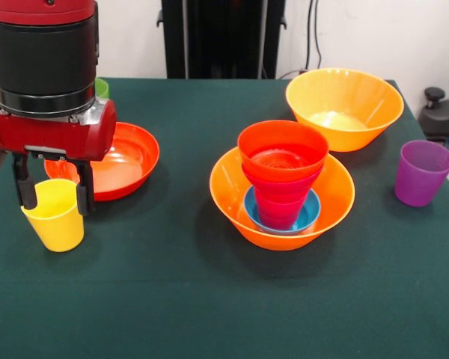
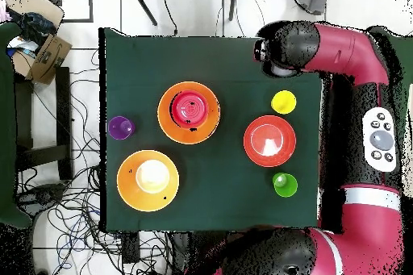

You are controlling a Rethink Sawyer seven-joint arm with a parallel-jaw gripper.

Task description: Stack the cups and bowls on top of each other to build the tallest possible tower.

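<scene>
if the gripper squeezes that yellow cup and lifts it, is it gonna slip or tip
The yellow cup looks like smooth, glossy plastic that narrows downward, so it could slide in a light pinch. It's small and empty, so probably light. Standing on its narrow base, a sideways nudge from the gripper may tip it.

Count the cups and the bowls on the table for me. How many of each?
Cups: 4 (yellow cup, purple cup, green cup, pink cup in the stack)
Bowls: 6 (far orange bowl, near orange bowl, flat red bowl, blue bowl, pink bowl, small red bowl)
Total: 10
</scene>
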